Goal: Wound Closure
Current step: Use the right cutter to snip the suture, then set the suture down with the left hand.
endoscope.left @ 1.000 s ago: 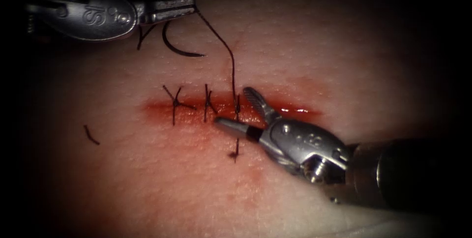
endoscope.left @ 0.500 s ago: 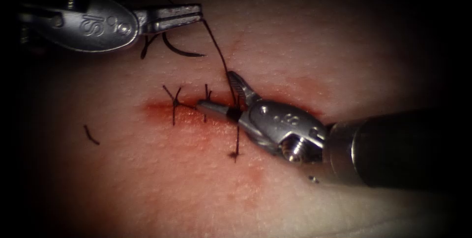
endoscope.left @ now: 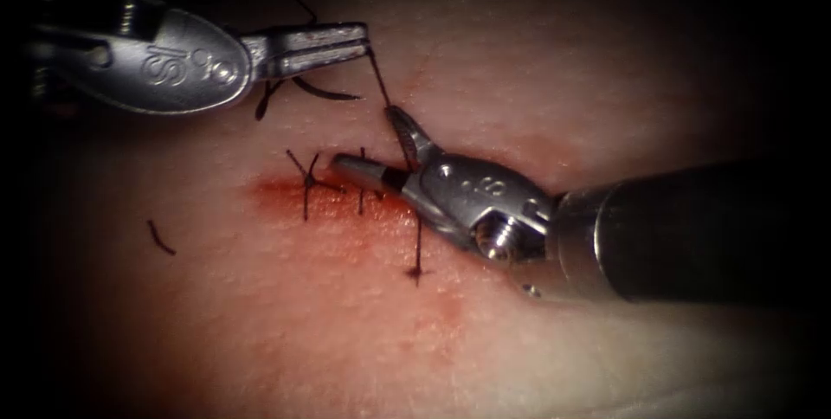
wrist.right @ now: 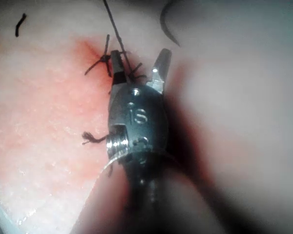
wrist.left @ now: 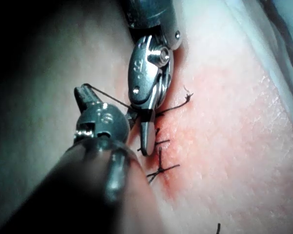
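Observation:
My left tool (endoscope.left: 363, 38) is shut on the thread (endoscope.left: 381, 81) above the left part of the cut (endoscope.left: 286, 187). From there the strand runs taut down to the newest stitch (endoscope.left: 417, 237), whose frayed tail (endoscope.left: 415, 274) lies below the cut. My right tool (endoscope.left: 368, 138) comes in from the right with its jaws open, one either side of that strand and holding nothing. The strand (wrist.right: 118, 34) passes between the right tool's open jaws (wrist.right: 139, 61). The curved needle (endoscope.left: 327, 93) lies free on the tissue just under the left tool, not in the tissue. The left tool (wrist.left: 85, 95) grips the thread (wrist.left: 110, 97).
Two tied stitches (endoscope.left: 307, 182) (endoscope.left: 363, 183) cross the cut left of the right tool. Red fluid (endoscope.left: 346, 211) stains the tissue around the wound. A short cut end of thread (endoscope.left: 160, 238) lies loose at the lower left.
My right tool has moved left and up over the cut, its open jaws now straddling the taut strand. The left tool has shifted slightly right and down, still holding the thread.

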Robot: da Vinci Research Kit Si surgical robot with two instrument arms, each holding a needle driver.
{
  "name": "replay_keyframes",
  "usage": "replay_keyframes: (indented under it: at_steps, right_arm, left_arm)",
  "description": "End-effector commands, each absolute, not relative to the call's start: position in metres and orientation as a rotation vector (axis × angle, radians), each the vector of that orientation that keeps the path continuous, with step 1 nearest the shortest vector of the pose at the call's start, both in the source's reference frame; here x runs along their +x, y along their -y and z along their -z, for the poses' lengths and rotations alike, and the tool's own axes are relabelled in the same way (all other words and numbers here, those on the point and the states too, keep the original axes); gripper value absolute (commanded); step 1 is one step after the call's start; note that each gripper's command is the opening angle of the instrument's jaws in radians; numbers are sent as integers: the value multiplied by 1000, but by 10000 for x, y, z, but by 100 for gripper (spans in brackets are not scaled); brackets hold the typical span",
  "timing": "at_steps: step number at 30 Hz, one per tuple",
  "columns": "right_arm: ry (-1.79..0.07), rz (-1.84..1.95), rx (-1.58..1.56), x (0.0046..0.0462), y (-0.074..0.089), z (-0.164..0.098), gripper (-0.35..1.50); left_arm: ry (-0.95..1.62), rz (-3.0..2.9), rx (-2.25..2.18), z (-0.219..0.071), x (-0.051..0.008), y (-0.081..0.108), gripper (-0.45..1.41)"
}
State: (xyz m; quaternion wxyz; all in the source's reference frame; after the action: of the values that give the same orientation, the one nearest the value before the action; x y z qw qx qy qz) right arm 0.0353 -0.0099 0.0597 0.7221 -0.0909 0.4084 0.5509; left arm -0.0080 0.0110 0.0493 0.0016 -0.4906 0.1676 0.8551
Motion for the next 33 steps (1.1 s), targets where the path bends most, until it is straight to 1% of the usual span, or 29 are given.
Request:
replay_keyframes:
  at_steps: [1,5,6,7,8,9,10,16,17,18,19,21,22,23,28,29,31,32,33]
  right_arm:
    - [-904,-1216,-200,361,100,-602,121]
    - [-903,-1212,-203,362,100,-602,115]
    - [-904,-1211,-204,363,101,-602,103]
    - [-903,-1206,-207,363,101,-602,84]
    - [-909,-1196,-203,363,101,-602,17]
    - [-915,-1187,-203,362,102,-603,-33]
    - [-927,-1186,-209,362,102,-603,-35]
    - [-942,-1191,-232,359,97,-598,-35]
    - [-946,-1190,-231,358,98,-596,4]
    - [-945,-1187,-227,355,100,-594,71]
    - [-954,-1177,-214,347,105,-591,96]
    - [-969,-1162,-193,336,109,-587,96]
    - [-973,-1155,-183,328,111,-583,101]
    - [-995,-1145,-178,313,113,-578,101]
    - [-1039,-1041,-207,271,113,-566,101]
    - [-1032,-937,-248,258,111,-561,98]
    - [-1010,-809,-290,246,108,-556,99]
    - [-965,-703,-325,236,107,-551,101]
    - [-931,-676,-340,234,107,-549,101]
  left_arm:
    - [-529,-2683,-1542,-500,-86,-112,-45]
    - [-531,-2684,-1542,-500,-86,-111,-45]
    - [-532,-2684,-1543,-499,-86,-110,-45]
    - [-531,-2683,-1547,-499,-86,-109,-45]
    - [-536,-2687,-1549,-498,-86,-109,-45]
    - [-537,-2687,-1549,-497,-86,-109,-45]
    - [-538,-2688,-1549,-496,-87,-107,-45]
    - [-550,-2695,-1556,-491,-86,-98,-45]
    - [-550,-2696,-1559,-490,-84,-96,-45]
    - [-550,-2696,-1561,-488,-83,-95,-45]
    - [-551,-2699,-1568,-485,-78,-90,-45]
    - [-552,-2700,-1580,-483,-73,-84,-45]
    - [-555,-2703,-1579,-482,-71,-80,-45]
    - [-560,-2716,-1584,-481,-65,-67,-45]
    - [-472,-2851,-1553,-487,-51,-27,-45]
    - [-421,-2909,-1553,-490,-45,-10,-45]
    - [-364,-2968,-1550,-493,-40,5,-45]
    - [-282,-3006,-1535,-498,-32,22,-45]
    - [-249,-3022,-1527,-500,-28,29,-45]
